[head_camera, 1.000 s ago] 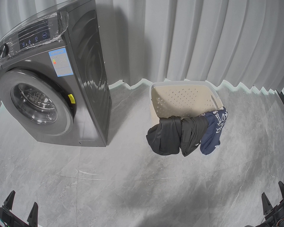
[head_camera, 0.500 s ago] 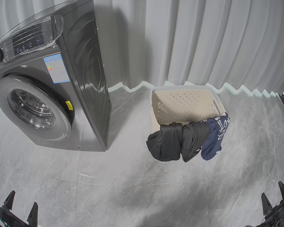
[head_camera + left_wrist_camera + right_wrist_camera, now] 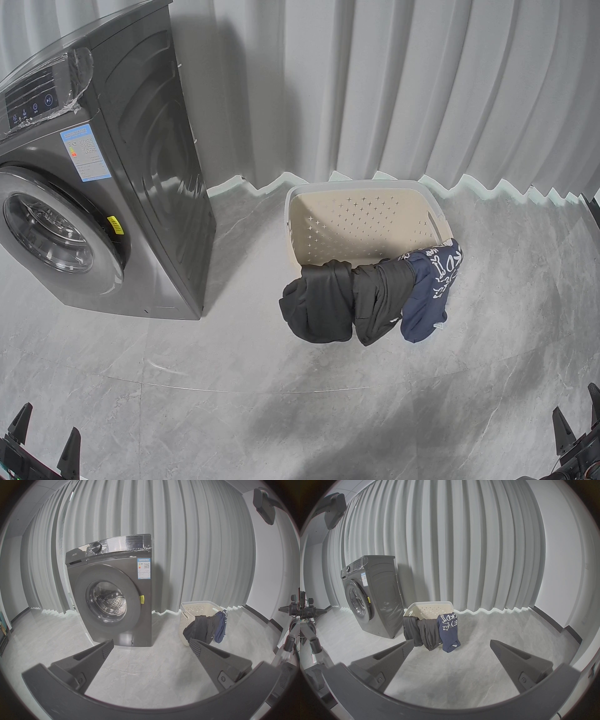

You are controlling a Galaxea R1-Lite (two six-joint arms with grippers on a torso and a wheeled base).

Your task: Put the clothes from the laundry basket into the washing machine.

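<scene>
A cream laundry basket (image 3: 362, 222) stands on the floor before the curtain. Two black garments (image 3: 340, 300) and a navy printed garment (image 3: 431, 287) hang over its near rim. The dark grey washing machine (image 3: 144, 162) stands to its left with its round door (image 3: 53, 234) closed. My left gripper (image 3: 44, 434) is open at the bottom left corner, far from both. My right gripper (image 3: 578, 415) is open at the bottom right corner. In the left wrist view the washing machine (image 3: 112, 595) and basket (image 3: 200, 609) lie ahead. The right wrist view has the basket (image 3: 429, 609) and navy garment (image 3: 449, 631) ahead.
A grey tiled floor (image 3: 300, 387) lies open between me and the basket. White pleated curtains (image 3: 387, 87) close off the back. A dark skirting board (image 3: 556, 625) runs along the right wall.
The whole head view has shifted: washing machine and basket now sit further left in the picture, so the camera moved. Both grippers keep their places at the bottom corners.
</scene>
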